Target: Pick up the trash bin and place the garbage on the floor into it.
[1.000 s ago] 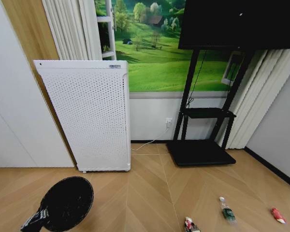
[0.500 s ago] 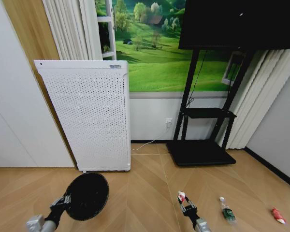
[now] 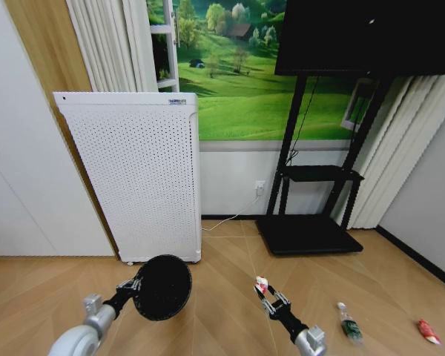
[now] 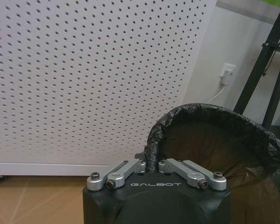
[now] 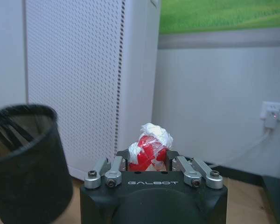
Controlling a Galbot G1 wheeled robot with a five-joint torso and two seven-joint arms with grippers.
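1. Head view: trash bin (image 3: 162, 287) held off the floor (image 3: 222, 297), low centre-left, mouth tilted toward the camera. Left gripper (image 3: 136, 284) is clamped on its near rim.
2. Red-and-white scrap (image 3: 262, 284) sits pinched in the right gripper (image 3: 265, 294), raised and well apart from the bin, to its right.
3. Green-labelled bottle (image 3: 348, 324) and red wrapper (image 3: 427, 331) lie on the floor at lower right, not collected.
4. Step in hand (judgement): first piece lifted, bin in the air, transfer pending. Next move calls for bringing scrap over the bin mouth, or mouth under scrap, w/ opening turned up enough to catch it, then release.
5. Left wrist view: fingers (image 4: 126, 170) pressed narrow onto the liner-covered rim of the bin (image 4: 210, 140); grip detail not legible from the head.
6. Right wrist view: scrap (image 5: 149, 147) seated between the narrow fingers (image 5: 107, 170), bin (image 5: 28, 163) beside, its rim higher.
7. Behind: white perforated panel (image 3: 141, 178), black TV stand (image 3: 311, 230).
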